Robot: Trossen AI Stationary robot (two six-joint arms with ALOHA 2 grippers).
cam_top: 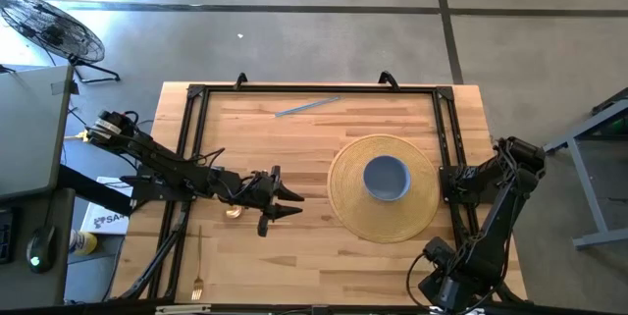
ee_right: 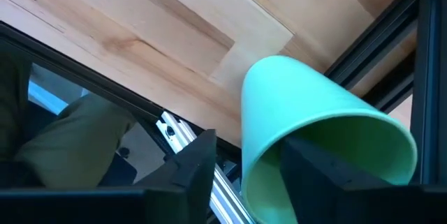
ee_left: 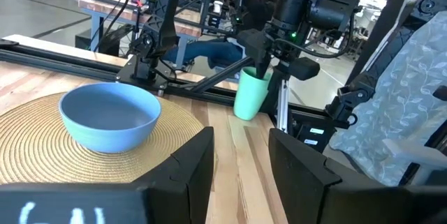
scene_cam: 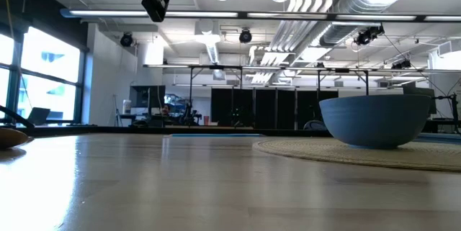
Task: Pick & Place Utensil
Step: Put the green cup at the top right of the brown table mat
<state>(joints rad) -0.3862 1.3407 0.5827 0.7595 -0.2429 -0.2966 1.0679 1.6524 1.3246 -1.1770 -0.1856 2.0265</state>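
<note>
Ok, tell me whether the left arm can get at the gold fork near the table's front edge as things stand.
Probably yes. The left gripper is open and empty, hovering above the wood, and the gold fork lies on bare table on that arm's own side with nothing on or against it. The right gripper is far off, closing on the green cup.

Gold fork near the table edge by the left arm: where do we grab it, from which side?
Mid-handle of the gold fork, from straight above, fingers across the thin shaft. It lies flat on the table, tines toward the edge, leaving nothing to get under. Open left gripper is closest; right gripper is closing on the green cup.
</note>
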